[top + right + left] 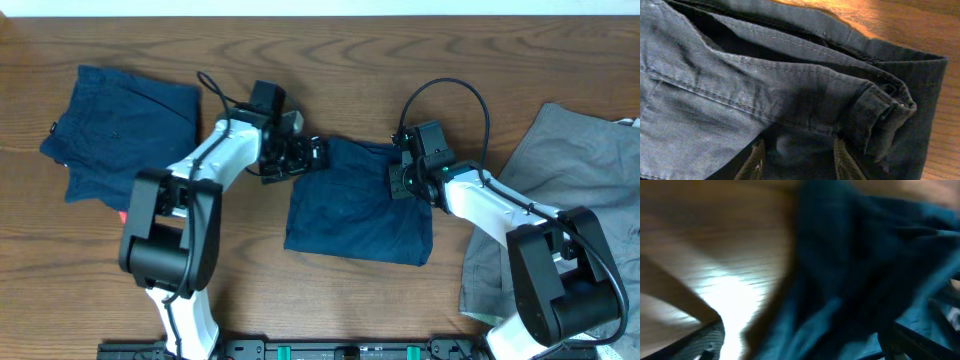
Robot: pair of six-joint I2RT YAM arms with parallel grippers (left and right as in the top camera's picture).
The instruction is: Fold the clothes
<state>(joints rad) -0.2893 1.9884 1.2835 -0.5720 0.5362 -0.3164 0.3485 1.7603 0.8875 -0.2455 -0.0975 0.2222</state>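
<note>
Wooden table [400, 40]; left hand [318, 152] blurred beside navy garment [350, 215].

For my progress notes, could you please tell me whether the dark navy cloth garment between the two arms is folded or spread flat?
Folded: the dark navy cloth garment forms a compact rectangle with doubled layers.

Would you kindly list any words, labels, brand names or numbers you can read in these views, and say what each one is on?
None can be read: no print shows on the folded dark navy cloth garment, the second navy garment, the light grey cloth garment or the brown wooden table. The left wrist view is too blurred to tell.
</note>
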